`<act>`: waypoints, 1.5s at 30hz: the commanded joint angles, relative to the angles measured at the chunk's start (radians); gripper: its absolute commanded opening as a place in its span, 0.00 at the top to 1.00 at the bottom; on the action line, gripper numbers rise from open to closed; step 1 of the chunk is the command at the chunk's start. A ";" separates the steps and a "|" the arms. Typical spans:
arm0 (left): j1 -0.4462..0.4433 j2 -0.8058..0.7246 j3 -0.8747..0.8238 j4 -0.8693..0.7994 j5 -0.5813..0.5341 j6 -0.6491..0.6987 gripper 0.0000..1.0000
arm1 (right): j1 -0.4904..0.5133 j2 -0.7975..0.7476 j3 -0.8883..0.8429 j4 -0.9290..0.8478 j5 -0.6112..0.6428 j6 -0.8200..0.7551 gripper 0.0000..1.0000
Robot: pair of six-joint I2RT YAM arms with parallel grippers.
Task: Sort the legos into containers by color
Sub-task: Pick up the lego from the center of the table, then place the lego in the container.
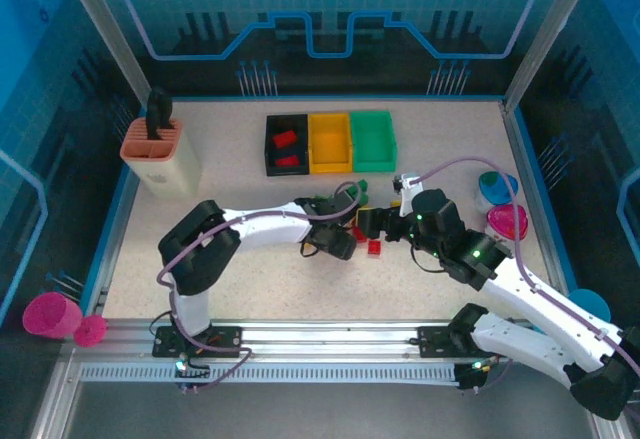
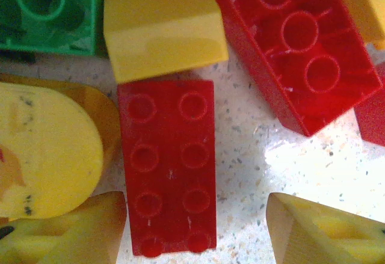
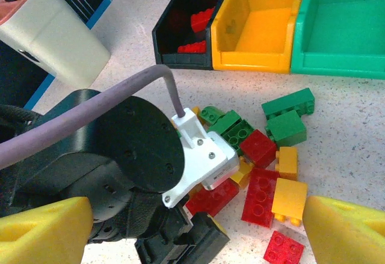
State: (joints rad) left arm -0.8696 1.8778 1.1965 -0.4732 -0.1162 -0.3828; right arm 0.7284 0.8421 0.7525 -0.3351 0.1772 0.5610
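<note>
The speckled desk (image 1: pixel 240 184) carries everything. The left arm (image 1: pixel 262 227) reaches in from 8 o'clock and the right arm (image 1: pixel 520 281) from 4 o'clock, and both meet over the middle. At 12 o'clock from there three bins stand side by side in a row: the black bin (image 1: pixel 272 145), the yellow bin (image 1: pixel 330 144) and the green bin (image 1: pixel 373 141). Two red bricks (image 3: pixel 201 20) lie in the black bin. A salmon slotted holder (image 1: pixel 158 156) stands at 10 o'clock. The legos (image 3: pixel 287 128), red, yellow and green mixed, lie loose on the desk at 6 o'clock of the yellow and green bins. The left fingers (image 2: pixel 325 234) are spread low over this pile and pinch nothing. A flat red eight-stud brick (image 2: pixel 168 168) lies between them, close against the 9 o'clock finger and apart from the 3 o'clock one. The right fingers (image 3: pixel 352 234) are spread wide and hold nothing, facing the left arm's wrist and the pile.
</note>
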 commanded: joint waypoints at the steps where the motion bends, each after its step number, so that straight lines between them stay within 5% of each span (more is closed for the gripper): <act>1: 0.007 0.038 0.044 -0.042 -0.039 0.029 0.36 | 0.012 -0.023 0.013 -0.018 0.024 -0.004 0.09; 14: -0.002 0.022 0.037 -0.093 -0.080 0.038 0.65 | 0.012 -0.040 0.010 -0.019 0.039 -0.003 0.12; 26: 0.018 -0.330 -0.012 -0.121 -0.034 0.046 0.66 | 0.012 -0.020 0.003 -0.054 0.090 0.015 0.12; 37: 0.310 -0.539 -0.037 -0.016 0.096 0.006 0.66 | 0.009 0.006 -0.010 -0.089 0.100 0.047 0.10; 45: 0.515 -0.317 0.077 0.035 0.143 0.002 0.67 | 0.011 0.033 -0.017 -0.122 0.080 0.061 0.12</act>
State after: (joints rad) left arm -0.4019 1.4681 1.2182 -0.4683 -0.0174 -0.3676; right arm 0.7284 0.8669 0.7364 -0.4156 0.2543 0.6029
